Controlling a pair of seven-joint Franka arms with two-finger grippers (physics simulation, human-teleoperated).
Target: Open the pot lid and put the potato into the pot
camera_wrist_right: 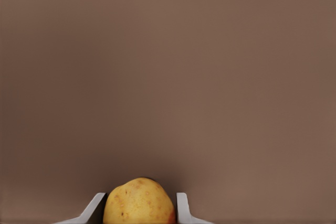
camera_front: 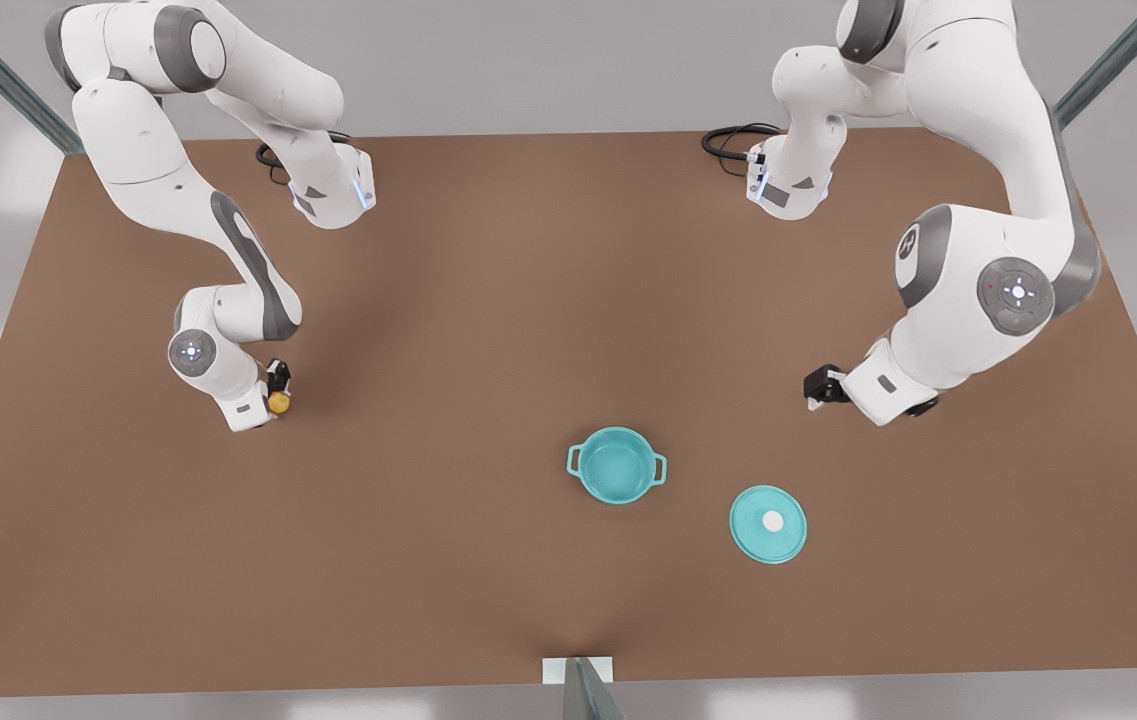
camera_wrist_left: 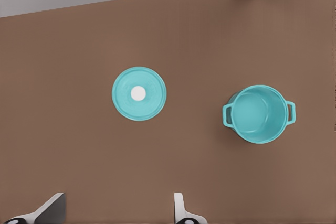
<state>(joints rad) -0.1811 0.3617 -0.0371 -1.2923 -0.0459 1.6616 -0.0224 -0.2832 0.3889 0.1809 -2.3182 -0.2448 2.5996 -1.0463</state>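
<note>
front view: one pot (camera_front: 617,465), one pot lid (camera_front: 768,523), one potato (camera_front: 280,402) and two arms over a brown counter (camera_front: 488,300). the pot stands open near the middle of the counter, its two loop handles pointing to either side, its teal inside bare. the pot lid lies flat on the counter just beside the pot, toward the front view's right and a little nearer the camera edge, white knob up, not touching the pot.

the right pincer (camera_front: 278,390) is at the front view's left, well apart from the pot, closed around the potato; most of the pincer is hidden behind the wrist body, and the potato shows as a small yellow-orange lump. in the right wrist view the potato (camera_wrist_right: 139,201) sits between the two fingers (camera_wrist_right: 182,208), both flanks touching them, its lower part cut off by the frame edge.

the left pincer (camera_front: 821,385) is at the front view's right, near the lid but above the counter, holding nothing. in the left wrist view its fingers (camera_wrist_left: 178,208) stand spread wide, their tips alone in frame, with the lid (camera_wrist_left: 139,93) and pot (camera_wrist_left: 259,114) beyond.
</note>
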